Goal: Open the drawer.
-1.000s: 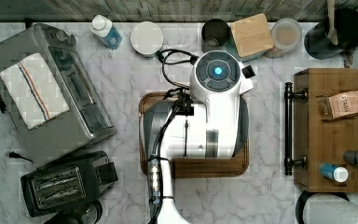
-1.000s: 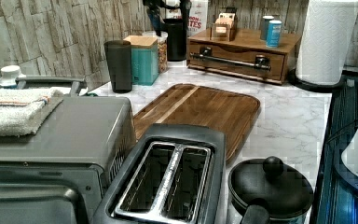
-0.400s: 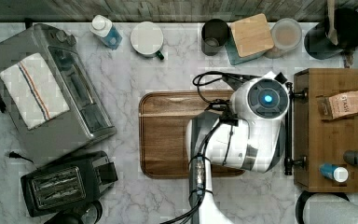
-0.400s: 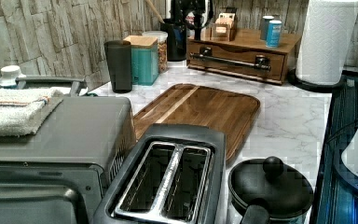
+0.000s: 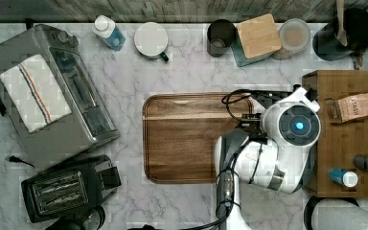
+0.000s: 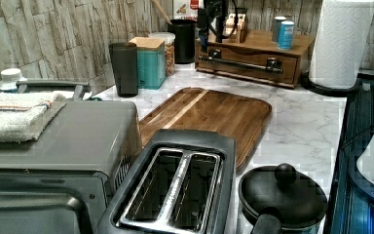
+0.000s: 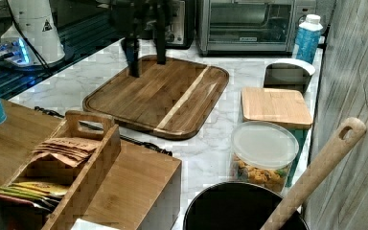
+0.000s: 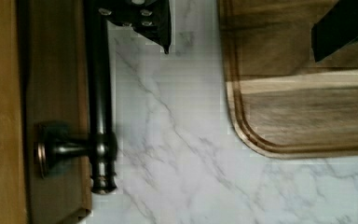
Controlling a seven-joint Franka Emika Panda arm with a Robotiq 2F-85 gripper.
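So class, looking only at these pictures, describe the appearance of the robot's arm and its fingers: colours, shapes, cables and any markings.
The arm has smooth, rounded white shells with dark grey sections at the joints. A round dark cap tops it in the top view, with a small glowing blue light at its centre. Black cables loop beside the wrist and run along the arm. The fingers are black and angular, with small screws.
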